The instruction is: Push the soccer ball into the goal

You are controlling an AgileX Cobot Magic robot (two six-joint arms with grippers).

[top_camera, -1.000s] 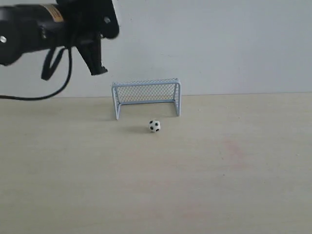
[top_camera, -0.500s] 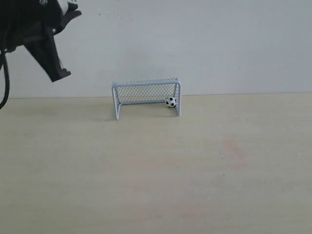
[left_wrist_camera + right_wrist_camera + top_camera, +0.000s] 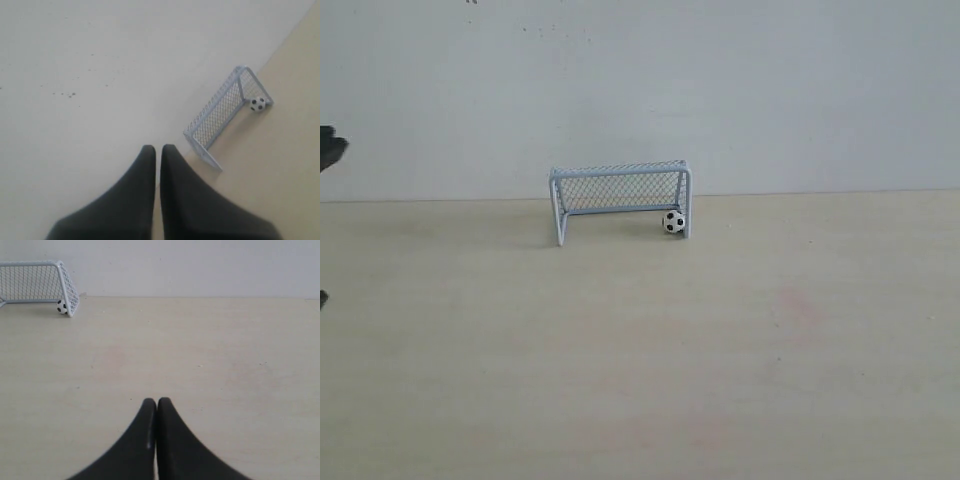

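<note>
The soccer ball (image 3: 673,221) rests inside the goal (image 3: 620,186), at its right post near the mouth. The left wrist view shows the goal (image 3: 225,112) with the ball (image 3: 257,104) at its far post. In the right wrist view, the ball (image 3: 62,307) sits by the goal's (image 3: 35,282) near post. My left gripper (image 3: 157,148) is shut and empty, raised well away from the goal; only a dark sliver of that arm (image 3: 330,150) shows at the exterior view's left edge. My right gripper (image 3: 156,401) is shut and empty above the table, far from the goal.
A pale wooden table (image 3: 720,350) runs back to a white wall (image 3: 770,90) just behind the goal. A faint pinkish stain (image 3: 800,305) marks the tabletop right of centre.
The ball rolled from in front of the goal into its right corner and settled slightly forward. The left arm swung away leftward, almost out of the exterior view.
</note>
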